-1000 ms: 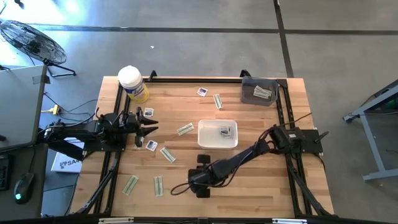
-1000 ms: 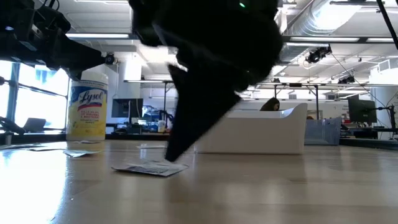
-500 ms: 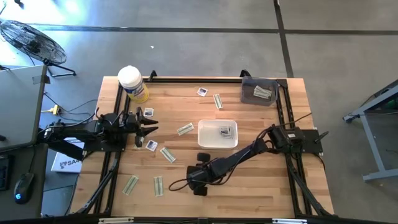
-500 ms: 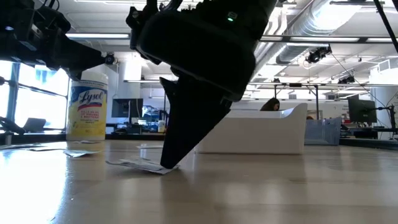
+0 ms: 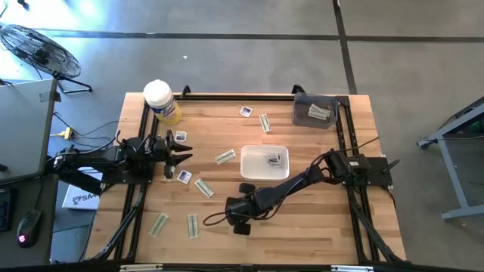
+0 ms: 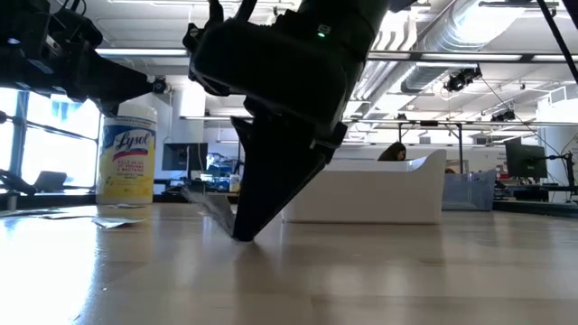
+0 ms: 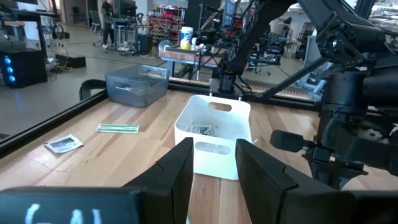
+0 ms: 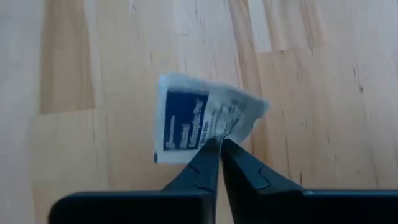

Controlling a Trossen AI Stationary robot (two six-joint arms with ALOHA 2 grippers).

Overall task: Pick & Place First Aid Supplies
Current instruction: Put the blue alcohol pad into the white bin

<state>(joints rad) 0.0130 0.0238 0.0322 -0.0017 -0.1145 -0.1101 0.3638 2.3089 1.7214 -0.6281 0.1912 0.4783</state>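
Right now, on the bench, my right end effector is pinched shut on one edge of a square white packet with dark-blue print, tipped up off the wood in front of the white tray. My worry is that thin edge grip: I judge the packet could slip or flutter loose on the carry and miss the tray. The left end effector waits at the bench's left side, fingers apart and empty, near other packets. A low sweep could scatter the strips.
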